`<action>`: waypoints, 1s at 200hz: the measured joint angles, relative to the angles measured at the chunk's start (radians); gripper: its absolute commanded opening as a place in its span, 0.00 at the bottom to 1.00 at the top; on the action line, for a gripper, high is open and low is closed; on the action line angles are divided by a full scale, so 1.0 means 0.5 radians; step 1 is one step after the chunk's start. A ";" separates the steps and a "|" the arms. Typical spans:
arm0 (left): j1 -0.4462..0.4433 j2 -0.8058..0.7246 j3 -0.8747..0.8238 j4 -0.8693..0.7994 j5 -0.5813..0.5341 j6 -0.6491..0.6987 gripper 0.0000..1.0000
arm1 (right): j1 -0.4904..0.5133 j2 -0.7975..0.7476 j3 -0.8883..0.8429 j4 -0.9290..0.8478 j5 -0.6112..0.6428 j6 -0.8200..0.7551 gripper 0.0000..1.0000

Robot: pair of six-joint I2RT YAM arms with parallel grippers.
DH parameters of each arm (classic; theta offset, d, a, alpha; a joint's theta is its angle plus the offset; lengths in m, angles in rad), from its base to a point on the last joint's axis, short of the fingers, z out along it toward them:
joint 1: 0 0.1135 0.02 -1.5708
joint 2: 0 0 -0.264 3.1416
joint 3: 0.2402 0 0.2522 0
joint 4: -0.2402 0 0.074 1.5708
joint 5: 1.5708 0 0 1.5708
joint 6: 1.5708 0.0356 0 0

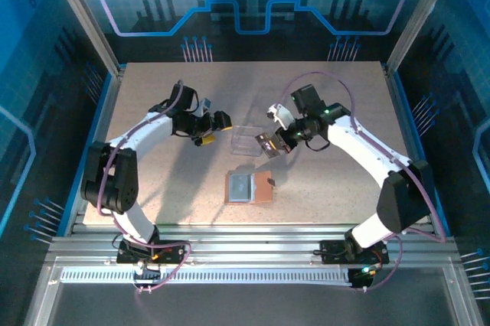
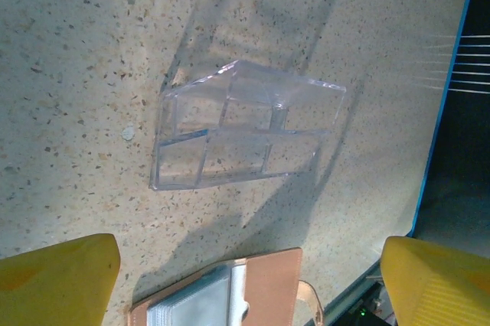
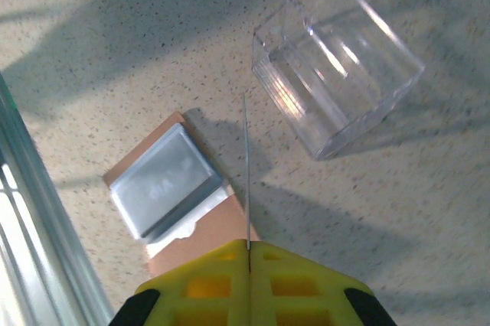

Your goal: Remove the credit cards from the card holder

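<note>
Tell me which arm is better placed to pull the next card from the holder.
Probably left: the left gripper is open and empty near the card holder, while the right gripper is shut on a card.

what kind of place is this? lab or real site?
Probably a lab robot cell: aluminium extrusion frame, blue printed wall panels, left arm and right arm mounted at a speckled table.

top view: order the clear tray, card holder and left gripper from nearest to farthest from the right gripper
From the right gripper, shut on a credit card:
1. clear tray, just beside it on its left.
2. card holder, lying open, lower in the view.
3. left gripper, beyond the tray, on the left side.
</note>
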 measured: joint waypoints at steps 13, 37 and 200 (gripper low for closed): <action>-0.002 0.060 0.017 0.038 0.040 -0.018 0.88 | 0.000 0.059 0.085 -0.036 0.026 -0.110 0.00; -0.009 0.223 0.120 0.082 0.104 -0.027 0.88 | 0.000 0.118 0.166 -0.075 0.060 -0.217 0.00; -0.120 0.517 0.169 0.269 0.320 -0.101 0.86 | 0.000 -0.112 -0.007 -0.081 0.101 -0.236 0.00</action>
